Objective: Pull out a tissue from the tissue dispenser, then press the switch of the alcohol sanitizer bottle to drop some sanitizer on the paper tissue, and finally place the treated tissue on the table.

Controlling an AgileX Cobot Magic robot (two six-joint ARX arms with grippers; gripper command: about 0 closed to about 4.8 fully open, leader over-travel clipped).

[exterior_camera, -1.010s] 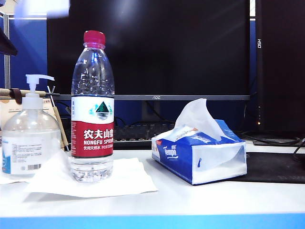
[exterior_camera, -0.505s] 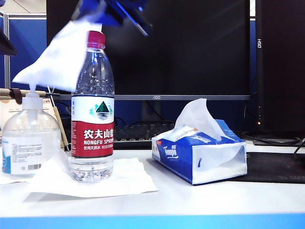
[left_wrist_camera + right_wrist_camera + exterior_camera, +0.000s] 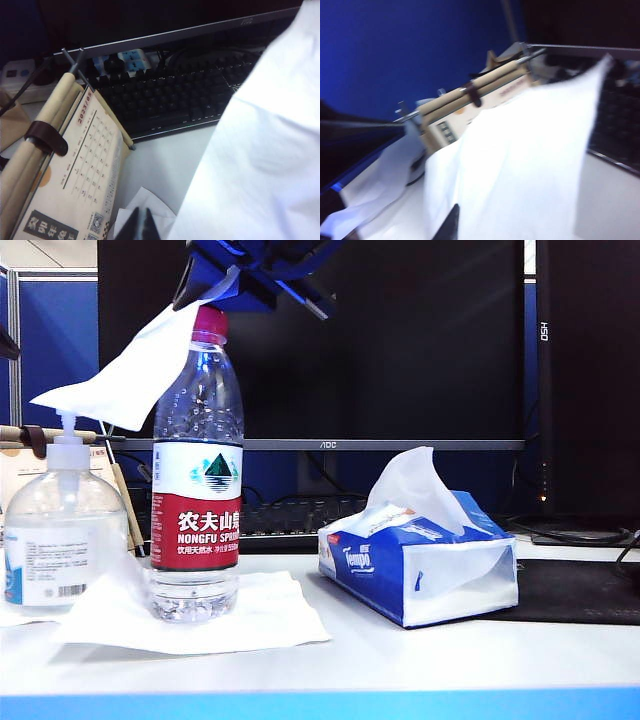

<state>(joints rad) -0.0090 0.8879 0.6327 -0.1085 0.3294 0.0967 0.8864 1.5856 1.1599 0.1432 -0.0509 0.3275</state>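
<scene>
Tissue [image 3: 125, 375] below right end effector [image 3: 215, 285]

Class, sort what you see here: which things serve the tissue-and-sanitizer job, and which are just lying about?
Job: tissue held by the right gripper above the alcohol sanitizer bottle; switch; tissue dispenser; table.

Lying about: water bottle, flat white sheet, keyboard, desk calendar, monitor.

At the top of the exterior view we see the right gripper [image 3: 215, 285], blue with black parts. The left gripper [image 3: 141, 225] shows only dark, pointed fingertips at the frame's bottom edge.
</scene>
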